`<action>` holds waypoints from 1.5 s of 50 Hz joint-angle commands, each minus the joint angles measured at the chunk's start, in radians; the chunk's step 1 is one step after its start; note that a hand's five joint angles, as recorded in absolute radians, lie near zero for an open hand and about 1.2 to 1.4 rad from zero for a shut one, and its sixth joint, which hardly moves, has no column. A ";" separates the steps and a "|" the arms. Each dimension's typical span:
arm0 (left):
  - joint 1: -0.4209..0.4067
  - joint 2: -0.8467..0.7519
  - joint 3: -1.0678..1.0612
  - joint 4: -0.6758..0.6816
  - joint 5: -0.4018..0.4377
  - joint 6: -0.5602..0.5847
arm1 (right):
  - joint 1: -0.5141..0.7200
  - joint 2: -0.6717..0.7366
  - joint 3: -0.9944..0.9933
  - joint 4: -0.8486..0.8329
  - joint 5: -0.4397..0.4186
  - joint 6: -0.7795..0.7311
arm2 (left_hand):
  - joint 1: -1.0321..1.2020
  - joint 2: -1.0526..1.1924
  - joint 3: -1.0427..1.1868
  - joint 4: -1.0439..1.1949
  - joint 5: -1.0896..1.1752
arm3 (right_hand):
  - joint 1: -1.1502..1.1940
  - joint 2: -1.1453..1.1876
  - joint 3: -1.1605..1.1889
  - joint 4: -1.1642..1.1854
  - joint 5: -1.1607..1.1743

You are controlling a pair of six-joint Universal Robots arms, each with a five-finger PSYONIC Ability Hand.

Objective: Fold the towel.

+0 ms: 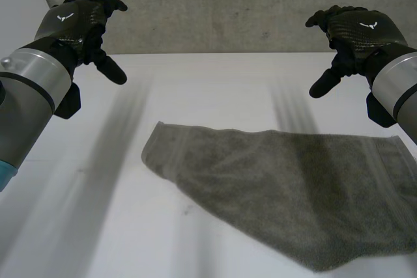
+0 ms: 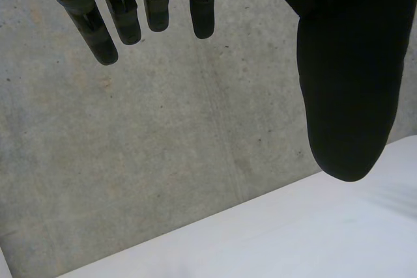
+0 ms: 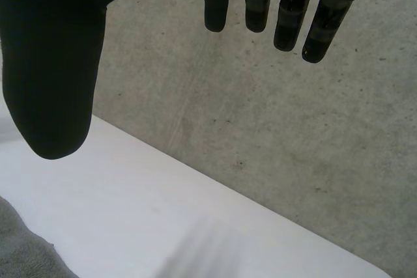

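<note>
Grey towel lies spread on the white surface, nearer the right hand than the left hand. Both hands hover above it, fingers relaxed and empty. Each hand's back carries a small white emblem.

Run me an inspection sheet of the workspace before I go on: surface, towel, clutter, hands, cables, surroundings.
Surface: white table, bare around the towel.
Job's things: grey towel lies flat and askew on the table, on the right arm's side, running past the edge of the head view; no fold made yet.
Clutter: nothing seen.
Hands: left hand and right hand are raised over the far part of the table, fingers relaxed, holding nothing, apart from the towel.
Cables: nothing seen.
Surroundings: grey concrete floor behind the table.
</note>
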 commanded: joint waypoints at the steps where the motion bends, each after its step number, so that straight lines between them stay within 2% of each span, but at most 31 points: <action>1: -0.001 -0.006 -0.005 0.000 0.001 0.004 | -0.001 0.001 -0.004 0.000 0.006 0.002 | -0.101 -0.001 0.004 -0.002 -0.029 | -0.033 -0.061 -0.038 -0.053 -0.064; 5: -0.001 -0.027 -0.011 0.002 0.001 0.010 | -0.007 0.004 -0.018 0.001 0.001 -0.001 | -0.101 -0.001 0.004 -0.002 -0.029 | -0.033 -0.061 -0.038 -0.053 -0.064; 10: -0.002 -0.095 -0.018 -0.012 0.001 0.056 | -0.086 0.006 -0.032 0.016 0.000 -0.041 | -0.101 -0.001 0.004 -0.002 -0.029 | -0.033 -0.061 -0.038 -0.053 -0.064; 12: -0.004 -0.141 -0.034 -0.035 0.002 0.119 | -0.147 0.007 -0.024 0.030 0.000 -0.116 | -0.092 0.009 0.013 0.007 -0.019 | -0.033 -0.061 -0.038 -0.053 -0.064; 18: -0.049 -0.213 -0.043 -0.058 0.013 0.216 | -0.202 0.056 0.002 0.075 -0.007 -0.242 | -0.074 0.026 0.031 0.025 -0.002 | -0.033 -0.061 -0.038 -0.053 -0.064; 20: -0.067 -0.260 -0.057 -0.064 0.037 0.267 | -0.237 0.099 0.030 0.107 -0.008 -0.318 | -0.074 0.026 0.031 0.025 -0.002 | -0.033 -0.061 -0.038 -0.053 -0.064; 25: -0.064 -0.297 -0.077 -0.063 0.085 0.312 | -0.331 0.137 0.103 0.131 -0.016 -0.397 | -0.053 0.047 0.051 0.045 0.019 | -0.033 -0.061 -0.038 -0.053 -0.064; 29: -0.064 -0.331 -0.081 -0.055 0.113 0.323 | -0.383 0.144 0.149 0.121 -0.037 -0.417 | -0.053 0.047 0.051 0.045 0.019 | -0.033 -0.061 -0.038 -0.053 -0.064; 34: -0.064 -0.371 -0.069 -0.049 0.142 0.323 | -0.507 0.151 0.243 0.116 -0.158 -0.448 | -0.039 0.062 0.066 0.060 0.033 | -0.002 -0.030 -0.007 -0.022 -0.033; 39: -0.065 -0.409 -0.068 -0.031 0.175 0.337 | -0.592 0.145 0.321 0.118 -0.220 -0.481 | -0.030 0.070 0.075 0.069 0.042 | -0.011 -0.039 -0.016 -0.031 -0.042; 50: -0.073 -0.480 -0.026 -0.012 0.177 0.412 | -0.690 0.141 0.462 0.115 -0.240 -0.687 | 0.102 0.203 0.207 0.201 0.174 | -0.011 -0.039 -0.016 -0.031 -0.042; 59: -0.073 -0.523 0.008 -0.009 0.176 0.413 | -0.716 0.142 0.496 0.092 -0.241 -0.716 | 0.170 0.270 0.275 0.268 0.242 | 0.045 0.017 0.040 0.025 0.014; 70: -0.073 -0.550 0.021 0.009 0.174 0.415 | -0.715 0.153 0.533 0.000 -0.243 -0.718 | 0.278 0.379 0.383 0.377 0.351 | 0.441 0.413 0.437 0.421 0.410; 73: -0.073 -0.554 0.023 0.019 0.174 0.415 | -0.711 0.153 0.539 -0.014 -0.243 -0.718 | 0.314 0.414 0.418 0.412 0.386 | 0.742 0.715 0.738 0.722 0.712; 75: -0.073 -0.555 0.024 0.029 0.174 0.415 | -0.711 0.153 0.541 -0.014 -0.243 -0.718 | 0.320 0.420 0.424 0.418 0.392 | 0.819 0.791 0.814 0.799 0.788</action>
